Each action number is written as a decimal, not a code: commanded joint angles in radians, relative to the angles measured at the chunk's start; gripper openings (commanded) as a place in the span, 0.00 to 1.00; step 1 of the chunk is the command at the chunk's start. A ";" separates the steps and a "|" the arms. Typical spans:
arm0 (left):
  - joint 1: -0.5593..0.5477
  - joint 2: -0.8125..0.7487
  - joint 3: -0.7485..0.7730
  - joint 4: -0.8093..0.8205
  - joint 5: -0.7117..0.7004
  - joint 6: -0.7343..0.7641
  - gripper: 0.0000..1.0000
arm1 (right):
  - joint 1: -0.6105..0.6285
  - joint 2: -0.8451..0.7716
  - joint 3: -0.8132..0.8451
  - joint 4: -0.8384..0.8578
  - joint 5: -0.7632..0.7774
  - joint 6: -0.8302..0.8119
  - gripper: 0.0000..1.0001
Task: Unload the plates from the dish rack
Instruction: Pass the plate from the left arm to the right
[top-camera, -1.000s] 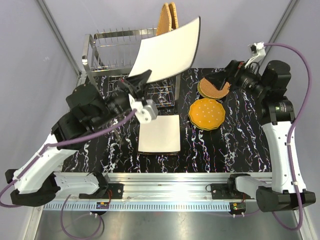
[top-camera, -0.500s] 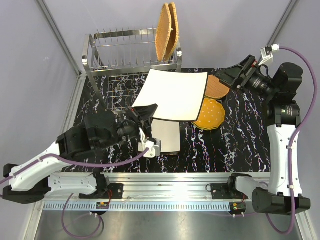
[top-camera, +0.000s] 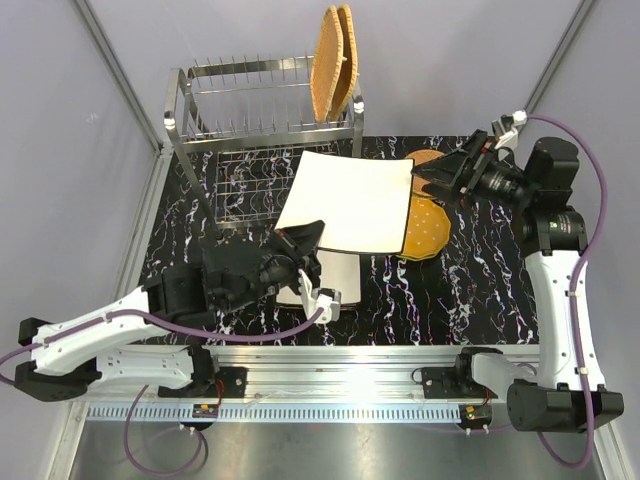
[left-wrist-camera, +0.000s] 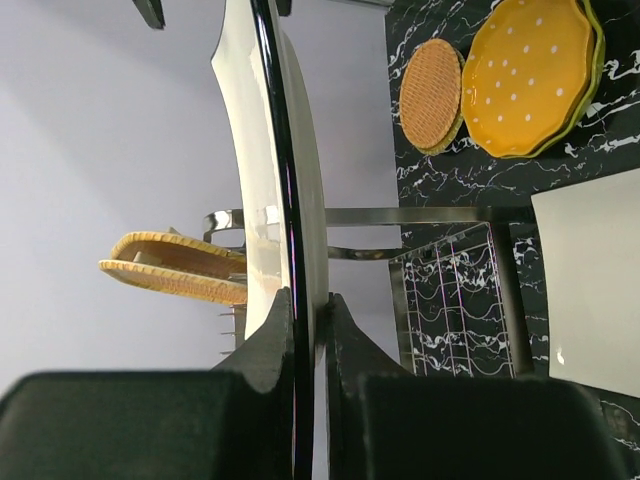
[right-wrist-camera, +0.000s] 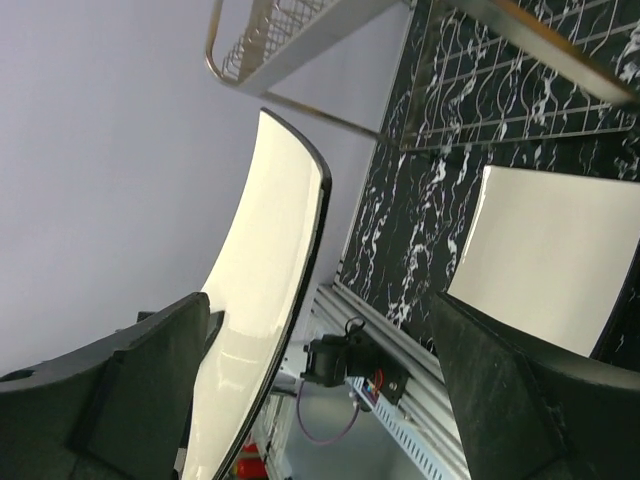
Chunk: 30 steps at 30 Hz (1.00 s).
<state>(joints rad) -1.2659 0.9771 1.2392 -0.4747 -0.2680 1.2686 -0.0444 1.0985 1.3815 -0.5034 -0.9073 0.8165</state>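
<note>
My left gripper (top-camera: 305, 240) is shut on the near edge of a white square plate (top-camera: 350, 205) with a dark rim, held tilted above the table. The left wrist view shows that plate edge-on (left-wrist-camera: 290, 150) between the left gripper (left-wrist-camera: 308, 310) fingers. Another white square plate (top-camera: 340, 278) lies on the table beneath it. Two woven tan-orange plates (top-camera: 335, 60) stand upright at the right end of the steel dish rack (top-camera: 260, 100). My right gripper (top-camera: 440, 180) is open and empty above the table's right side. In its view the held plate (right-wrist-camera: 265, 300) shows beyond the right gripper (right-wrist-camera: 320, 400).
An orange dotted scalloped plate (top-camera: 428, 230) on a lime-green one lies right of the held plate, partly covered by it. A round woven plate (top-camera: 425, 157) lies behind it, under my right gripper. The rack's lower wire shelf (top-camera: 245, 180) is at the back left.
My left arm has pulled back toward the near edge, carrying the white plate away from the rack and lower over the table. My right gripper is still over the round woven plate, just starting to close.
</note>
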 joint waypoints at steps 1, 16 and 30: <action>-0.027 -0.026 0.008 0.335 -0.106 0.043 0.00 | 0.038 0.006 -0.028 -0.003 -0.012 0.029 0.97; -0.073 0.049 -0.087 0.453 -0.269 0.034 0.00 | 0.213 0.073 -0.119 0.060 -0.015 0.108 0.58; -0.086 0.006 -0.199 0.512 -0.312 -0.237 0.47 | 0.202 0.086 -0.266 0.324 -0.106 0.180 0.00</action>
<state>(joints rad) -1.3483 1.0569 1.0401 -0.2131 -0.5217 1.1751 0.1600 1.1927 1.1423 -0.3664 -0.9375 1.0061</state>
